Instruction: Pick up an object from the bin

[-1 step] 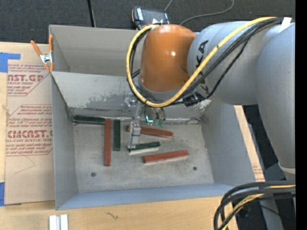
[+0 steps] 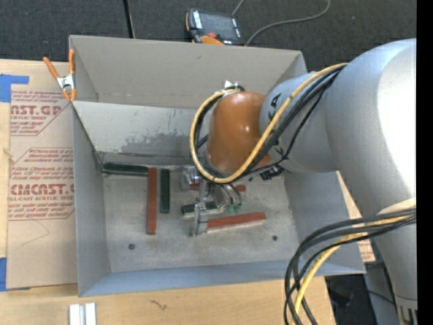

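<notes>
The bin has bare floor along its near side and in its near left corner, leaving open room there. In the left half a red stick and a short dark green stick lie side by side. A longer dark green stick lies along the far wall's foot. A red bar lies right of centre, just beside the gripper. The arm covers the right side.

- The arm is reached in from the right.
- An orange cover and yellow cables are carried at its end.
- The gripper is pointed down.
</notes>
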`<state>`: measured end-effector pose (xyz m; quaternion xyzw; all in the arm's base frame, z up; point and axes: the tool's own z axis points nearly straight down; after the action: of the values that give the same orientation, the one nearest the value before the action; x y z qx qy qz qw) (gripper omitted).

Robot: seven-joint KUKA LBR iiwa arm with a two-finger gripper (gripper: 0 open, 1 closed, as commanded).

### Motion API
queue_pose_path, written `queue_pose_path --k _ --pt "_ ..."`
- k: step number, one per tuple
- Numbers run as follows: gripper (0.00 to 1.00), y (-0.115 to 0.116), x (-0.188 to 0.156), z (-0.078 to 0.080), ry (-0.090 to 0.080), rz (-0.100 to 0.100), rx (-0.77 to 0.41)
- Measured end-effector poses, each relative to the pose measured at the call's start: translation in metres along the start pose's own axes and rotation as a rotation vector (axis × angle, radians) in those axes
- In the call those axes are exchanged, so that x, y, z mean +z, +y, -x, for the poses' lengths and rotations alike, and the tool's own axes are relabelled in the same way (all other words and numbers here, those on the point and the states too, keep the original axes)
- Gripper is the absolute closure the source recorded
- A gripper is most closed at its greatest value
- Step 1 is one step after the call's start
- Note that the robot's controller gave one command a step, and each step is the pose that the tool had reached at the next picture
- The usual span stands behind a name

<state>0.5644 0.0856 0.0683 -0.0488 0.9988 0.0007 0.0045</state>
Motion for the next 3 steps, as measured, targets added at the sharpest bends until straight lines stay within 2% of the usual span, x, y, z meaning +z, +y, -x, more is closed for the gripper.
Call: queue_pose_path --k 1,2,3 --pt "1.00 0.002 -0.005 0.002 -0.003 0.002 -0.001" --pt "1.00 0.014 -0.154 -0.037 0.000 0.000 -0.052" --pt "0.00 0.014 -0.149 -0.038 0.007 0.000 -0.052"
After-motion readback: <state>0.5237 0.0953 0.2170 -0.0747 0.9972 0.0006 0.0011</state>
